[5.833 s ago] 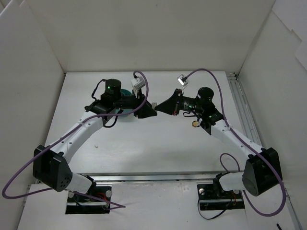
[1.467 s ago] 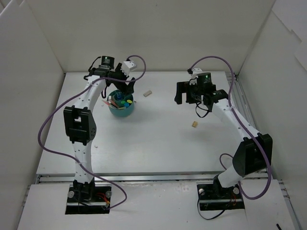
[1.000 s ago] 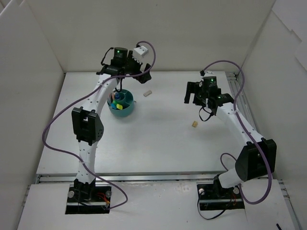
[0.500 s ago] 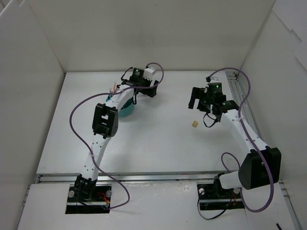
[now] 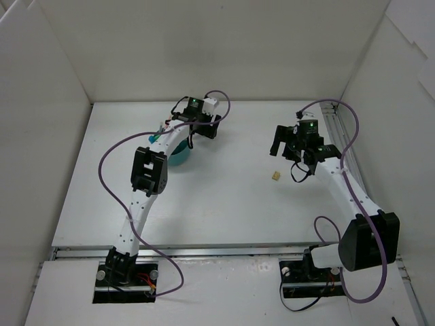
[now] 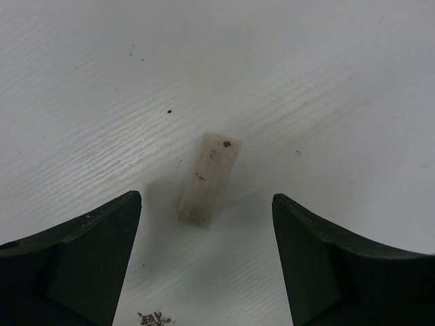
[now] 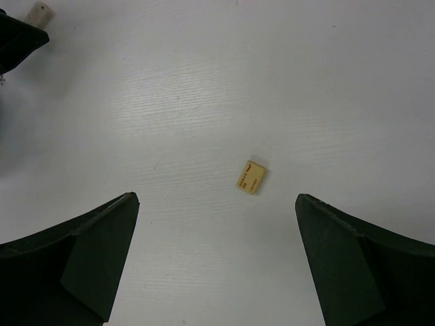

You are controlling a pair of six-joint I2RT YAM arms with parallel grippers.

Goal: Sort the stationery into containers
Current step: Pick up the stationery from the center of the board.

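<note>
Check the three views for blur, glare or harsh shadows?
Left wrist: white eraser sharp, faint soft shadow beside it, fingers dark and featureless. Right wrist: tan eraser crisp though small, table evenly lit. Top external: flat light, no glare, erasers tiny.

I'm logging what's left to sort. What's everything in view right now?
white eraser: one, off-white, flat on the table, touching nothing.
tan eraser: one, tan, on the table ahead of the right gripper.
tub: one, teal, left rear of the table, mostly hidden by the left arm.
pen tips: count unclear, blue, green and pink, sticking out of the tub.
table: one, white.
left gripper: one, black fingers, open, straddling the white eraser.
right gripper: one, black fingers, open, empty.
</note>
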